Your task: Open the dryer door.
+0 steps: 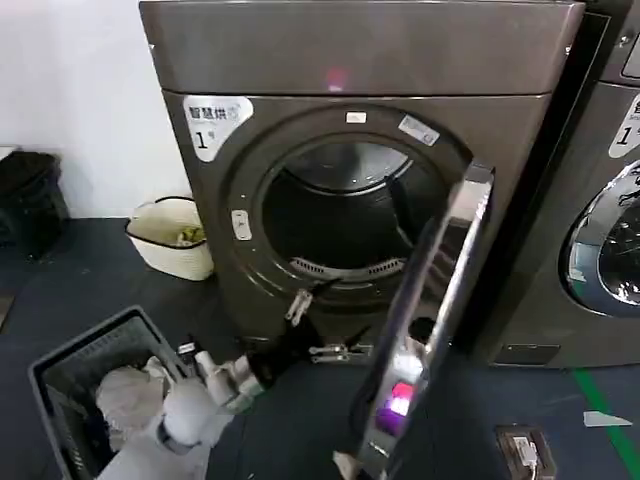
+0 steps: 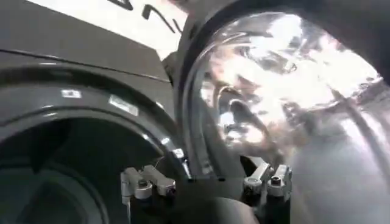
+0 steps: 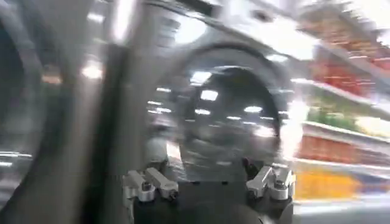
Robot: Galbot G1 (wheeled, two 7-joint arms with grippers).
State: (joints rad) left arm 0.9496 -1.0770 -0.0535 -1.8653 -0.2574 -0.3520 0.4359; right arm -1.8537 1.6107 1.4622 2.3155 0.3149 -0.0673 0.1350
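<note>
On the left we had a basket (image 1: 70, 380) of laundry on the floor, with a white bin (image 1: 172, 235) behind it by the wall. Our left arm reached from low left toward the dryer (image 1: 350, 60), its left tool (image 1: 318, 325) spread apart just under the drum mouth, gripping nothing. The left wrist view had the same tool (image 2: 204, 182) with its fingers apart, near the inner face of the door (image 2: 274, 85).

The door (image 1: 430, 310) stood swung out to the right on its hinge, edge-on to us, well clear of the opening. We judged the task nearly done. To finish well, we would push on the door's inner rim near the free edge, slowly and along its arc, and stop before it meets the second machine (image 1: 600, 230) on the right.

The right tool (image 3: 207, 182) was also spread apart and empty, close before a chrome-ringed porthole (image 3: 231, 115); which machine's, we could not tell.
</note>
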